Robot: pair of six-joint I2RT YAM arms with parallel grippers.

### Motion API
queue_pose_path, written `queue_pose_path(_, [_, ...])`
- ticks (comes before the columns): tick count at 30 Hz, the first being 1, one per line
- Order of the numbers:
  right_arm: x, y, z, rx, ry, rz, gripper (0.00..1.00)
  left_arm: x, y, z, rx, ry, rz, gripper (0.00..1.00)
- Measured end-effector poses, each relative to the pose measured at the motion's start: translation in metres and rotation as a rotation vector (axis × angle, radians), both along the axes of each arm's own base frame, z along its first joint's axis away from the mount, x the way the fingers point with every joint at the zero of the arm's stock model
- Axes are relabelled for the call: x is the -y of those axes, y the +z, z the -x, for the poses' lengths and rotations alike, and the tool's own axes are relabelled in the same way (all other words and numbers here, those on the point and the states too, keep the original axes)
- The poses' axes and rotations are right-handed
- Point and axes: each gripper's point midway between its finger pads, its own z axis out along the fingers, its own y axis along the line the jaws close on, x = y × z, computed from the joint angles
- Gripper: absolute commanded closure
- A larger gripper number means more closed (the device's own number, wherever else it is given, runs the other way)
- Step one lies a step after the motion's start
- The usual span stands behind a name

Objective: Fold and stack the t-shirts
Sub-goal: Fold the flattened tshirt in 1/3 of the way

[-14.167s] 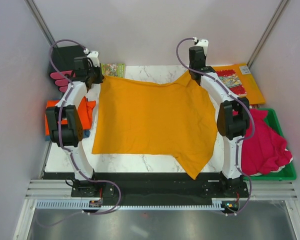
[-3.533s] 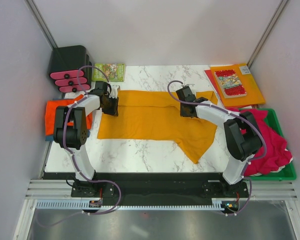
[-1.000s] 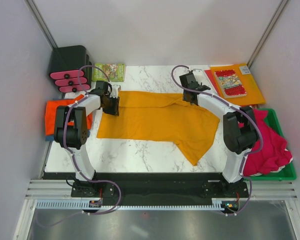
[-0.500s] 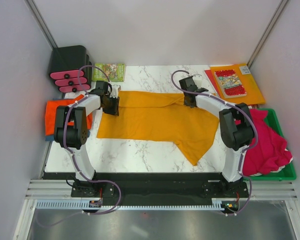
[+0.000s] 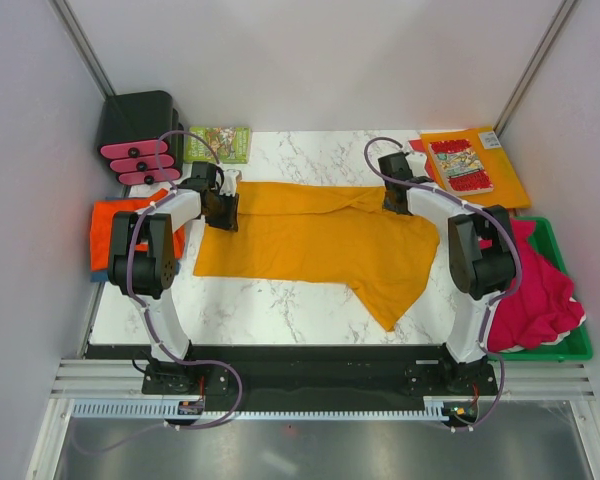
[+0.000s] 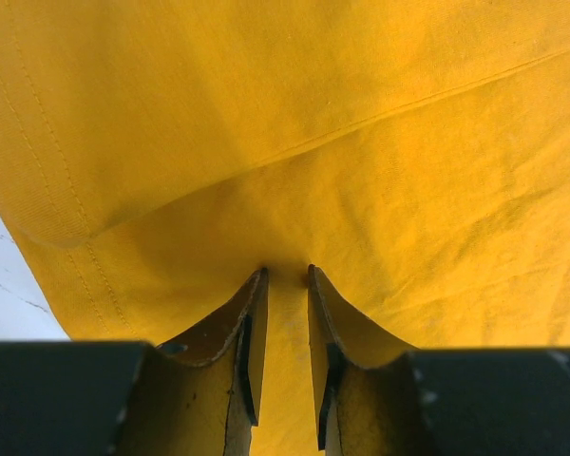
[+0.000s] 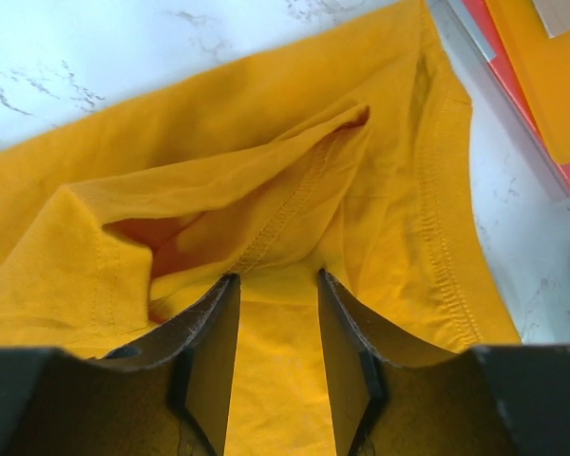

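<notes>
Mustard t-shirt [image 5: 310, 235] under both part-open grippers on the marble table [image 5: 280, 300]

From above, the mustard t-shirt lies across the middle of the table, folded into a wide band, with one sleeve hanging down towards the near right. The left gripper [image 5: 223, 205] is down on its left edge and the right gripper [image 5: 395, 192] on its far right corner. Off the left side sits a red-orange t-shirt [image 5: 105, 225]. At the right, crimson-pink t-shirts [image 5: 535, 290] are heaped in a green tray [image 5: 570, 345]. An orange folder [image 5: 505, 185] with a comic book [image 5: 460, 165] on it lies at the far right corner.

In the left wrist view, the two fingers stand close together with a narrow strip of mustard cloth showing between them. Creases run out from the tips, but this gripper is not clamped on the shirt. A sliver of marble shows at the left.

In the right wrist view, the fingers stand wider apart, with a thick bunched fold and a stitched seam filling the gap. The cloth tents up just beyond the tips, but this gripper is still closing, not yet grasping the shirt. Bare marble lies beyond, and the folder's edge shows at the upper right.
</notes>
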Motion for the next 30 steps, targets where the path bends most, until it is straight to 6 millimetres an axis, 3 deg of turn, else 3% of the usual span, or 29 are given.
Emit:
queue_pose_path(8, [-0.007, 0.002, -0.005, 0.024, 0.015, -0.022, 0.71, 0.001, 0.0, -0.001, 0.004, -0.001, 0.001, 0.7])
queue_pose_path(9, [-0.008, 0.003, -0.006, 0.027, 0.015, -0.023, 0.8, 0.001, 0.0, -0.001, 0.005, -0.001, 0.0, 0.7])
queue_pose_path(15, [-0.009, 0.004, -0.009, 0.043, 0.015, -0.027, 1.0, 0.001, 0.0, -0.001, 0.006, -0.002, 0.001, 0.7])
queue_pose_path(24, [-0.006, 0.003, 0.0, 0.053, 0.013, -0.032, 1.0, 0.001, 0.0, -0.001, 0.008, -0.002, 0.001, 0.7])
queue_pose_path(30, [-0.006, 0.025, 0.017, 0.099, 0.026, -0.051, 1.0, 0.001, 0.0, -0.001, 0.009, -0.002, 0.0, 0.7])
